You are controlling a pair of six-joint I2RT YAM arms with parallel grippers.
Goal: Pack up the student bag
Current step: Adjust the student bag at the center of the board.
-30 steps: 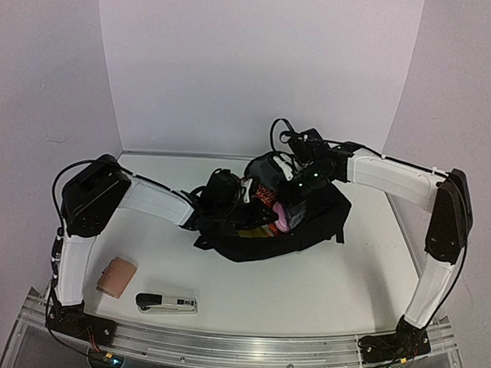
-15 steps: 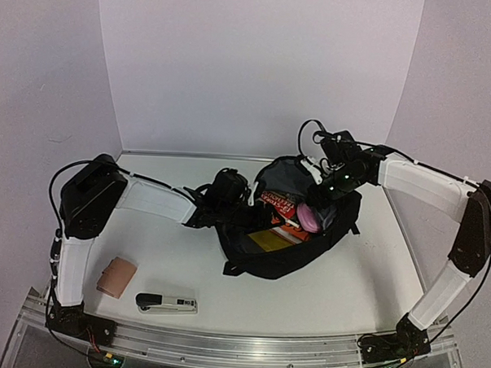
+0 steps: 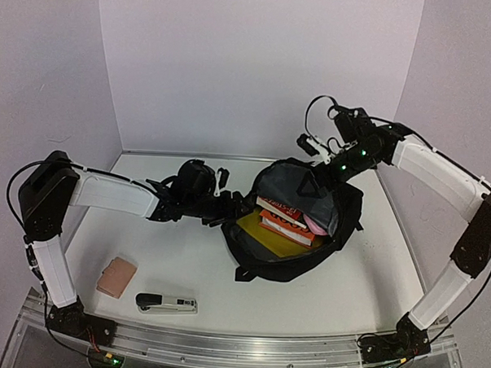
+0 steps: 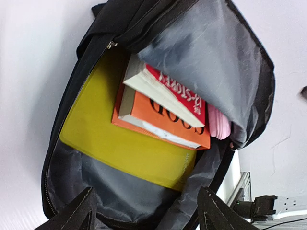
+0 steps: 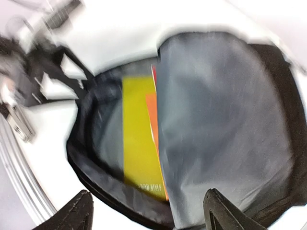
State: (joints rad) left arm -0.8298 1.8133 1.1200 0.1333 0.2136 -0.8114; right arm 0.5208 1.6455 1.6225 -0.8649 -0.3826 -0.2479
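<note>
A: What's on the white counter?
B: The open black bag, middle to right. Near the front left, a tan pouch and a stapler, just beside each other, well apart from the bag.

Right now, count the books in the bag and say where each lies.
3. The red book lies on top, the orange book under it, the yellow book flat beneath both. The grey lining of the student bag could hide more.
</note>
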